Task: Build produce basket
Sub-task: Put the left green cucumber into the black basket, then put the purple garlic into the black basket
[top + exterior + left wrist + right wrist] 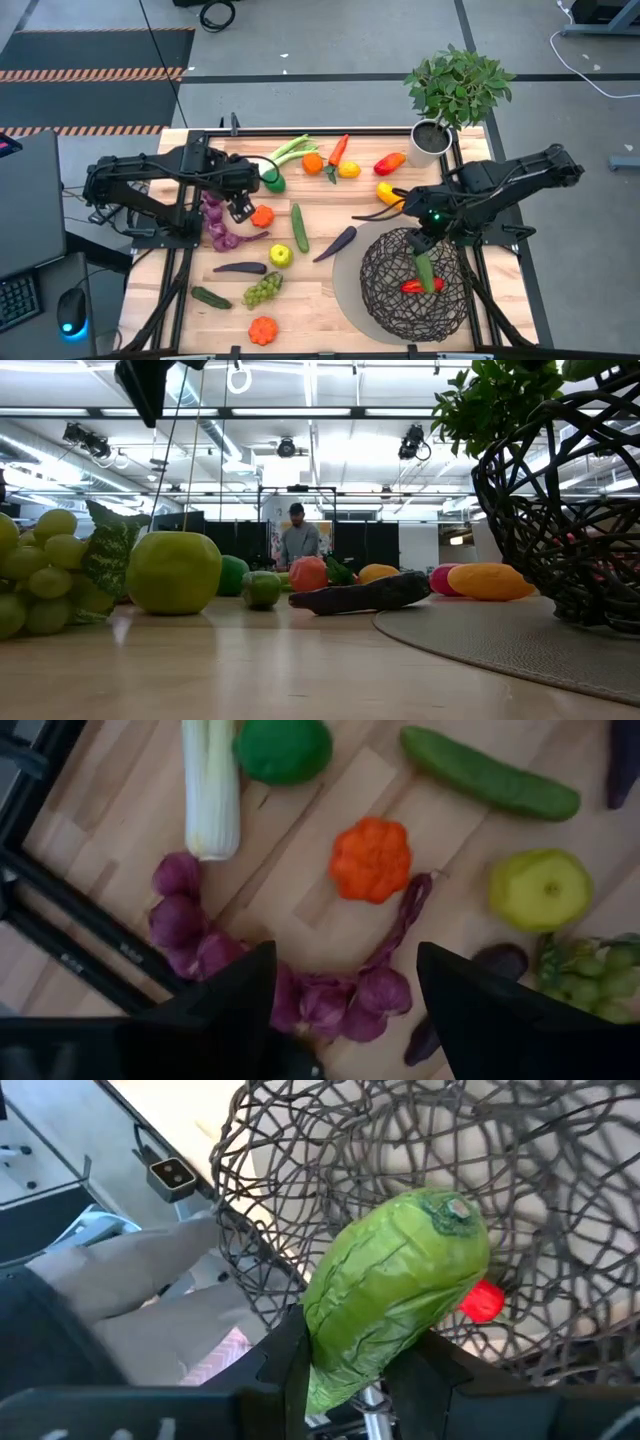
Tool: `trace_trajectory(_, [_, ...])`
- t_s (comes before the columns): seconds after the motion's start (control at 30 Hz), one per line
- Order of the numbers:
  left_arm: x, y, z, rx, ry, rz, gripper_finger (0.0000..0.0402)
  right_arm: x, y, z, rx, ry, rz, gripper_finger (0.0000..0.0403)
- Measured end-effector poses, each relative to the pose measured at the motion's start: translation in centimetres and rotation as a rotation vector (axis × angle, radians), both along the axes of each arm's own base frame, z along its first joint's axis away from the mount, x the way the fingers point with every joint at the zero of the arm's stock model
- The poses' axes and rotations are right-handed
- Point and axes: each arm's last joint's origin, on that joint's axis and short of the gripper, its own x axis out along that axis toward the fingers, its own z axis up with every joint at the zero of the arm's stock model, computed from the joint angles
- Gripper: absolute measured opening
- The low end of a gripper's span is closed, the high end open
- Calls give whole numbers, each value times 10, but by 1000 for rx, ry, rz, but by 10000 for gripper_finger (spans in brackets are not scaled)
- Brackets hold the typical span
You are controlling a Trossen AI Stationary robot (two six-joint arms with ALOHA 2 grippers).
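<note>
The dark wire basket (415, 290) stands on a round grey mat at the table's near right and holds a red pepper (412, 286). My right gripper (424, 248) hovers over the basket's far rim, shut on a long green pepper (395, 1295). My left gripper (240, 208) is open above the table's left part, its fingers (240, 1005) spread over a string of red onions (330, 1002), near a small orange pumpkin (371, 858). Leek (210, 790), lime (283, 748), cucumber (490, 785), yellow-green apple (541, 888) and green grapes (590, 970) lie around on the wood. My right gripper pinches the green pepper between its two fingers (285, 1365) at the end away from the stem (345, 1365). The fingers come from above, slanting down. The pepper is lifted clear and its stem end (450, 1210) points down into the basket (560, 1170), above the red pepper (485, 1302).
A potted plant (455, 95) stands at the far right corner. More produce lies along the far edge: carrot (339, 150), orange (313, 163), peppers (390, 162). Eggplants (337, 242), another pumpkin (262, 330) and a small cucumber (211, 297) lie nearer. A person (297, 535) stands in the room behind.
</note>
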Motion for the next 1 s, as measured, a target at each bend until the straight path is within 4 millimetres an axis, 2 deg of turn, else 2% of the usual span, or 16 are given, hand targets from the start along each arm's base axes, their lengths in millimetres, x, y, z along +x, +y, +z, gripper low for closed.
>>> trace_trajectory(0.1, [1,-3,-1,24,9,-45,249,6,6,-3,-10,9,-44,135])
trace_trajectory(0.3, [-3,-11,3,220,12,-107,243,19,21,-12,-38,50,-114,192])
trace_trajectory(0.57, [-22,-27,15,229,-71,-187,240,30,44,-30,-48,162,-125,277])
trace_trajectory(0.77, [-38,-32,24,223,-128,-227,223,39,53,-33,-14,124,-130,310])
trace_trajectory(0.87, [-45,-33,12,192,-125,-233,210,41,54,-33,-14,103,-112,314])
trace_trajectory(1.0, [-56,-36,-34,27,-85,-208,191,39,53,-32,-26,78,-61,313])
